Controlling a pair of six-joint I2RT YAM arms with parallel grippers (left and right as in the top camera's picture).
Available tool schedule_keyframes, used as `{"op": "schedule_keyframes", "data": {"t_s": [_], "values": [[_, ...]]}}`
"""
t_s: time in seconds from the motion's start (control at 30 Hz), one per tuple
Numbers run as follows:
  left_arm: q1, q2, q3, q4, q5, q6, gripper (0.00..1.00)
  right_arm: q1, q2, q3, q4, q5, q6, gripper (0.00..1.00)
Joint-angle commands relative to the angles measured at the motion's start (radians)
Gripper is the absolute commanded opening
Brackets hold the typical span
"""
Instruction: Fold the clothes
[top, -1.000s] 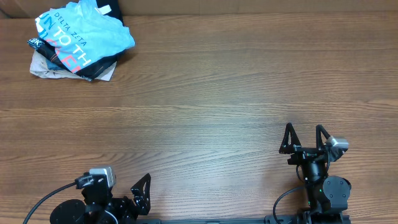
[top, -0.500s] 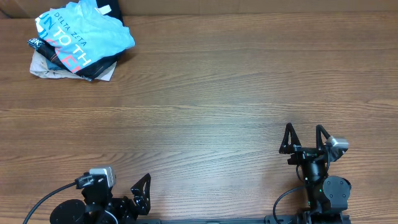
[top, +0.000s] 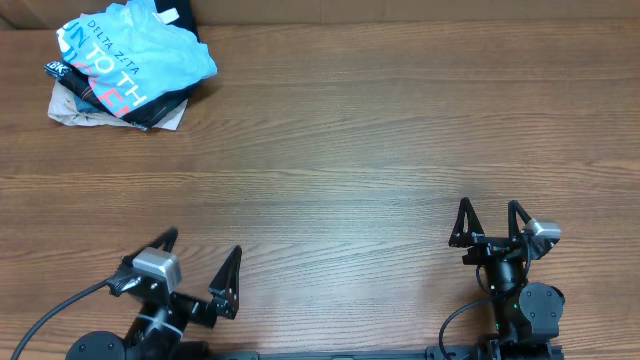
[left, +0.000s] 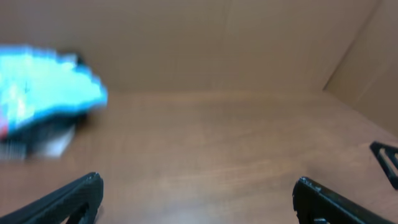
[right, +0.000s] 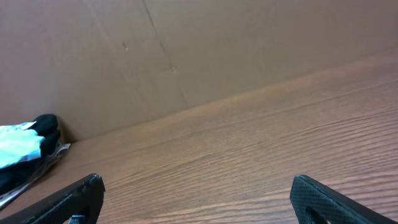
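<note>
Well apart from left tool (top: 206, 241), blue T-shirt (top: 140, 52)

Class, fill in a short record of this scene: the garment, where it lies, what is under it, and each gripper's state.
Garment: crumpled light sky-blue T-shirt with white and red lettering
Place: far left corner of the brown wooden table
Beneath: pile of dark garments
Left gripper: open, empty
Right gripper: open, empty
</note>
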Motion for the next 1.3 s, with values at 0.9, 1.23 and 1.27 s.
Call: {"op": "schedule_keyframes", "data": {"t_s": [0.9, 1.23, 1.27], "values": [[-0.023, -0.172, -0.713, 0.711, -0.180, 0.095, 1.00, 0.007, -0.012, -0.010, 0.006, 0.006, -0.004, 1.00], [-0.124, -0.172, -0.713, 0.625, -0.295, 0.094, 1.00, 0.007, -0.012, -0.010, 0.006, 0.006, -0.004, 1.00], [-0.122, -0.172, -0.713, 0.626, -0.295, 0.094, 1.00, 0.007, -0.012, -0.010, 0.006, 0.006, -0.004, 1.00]]}}
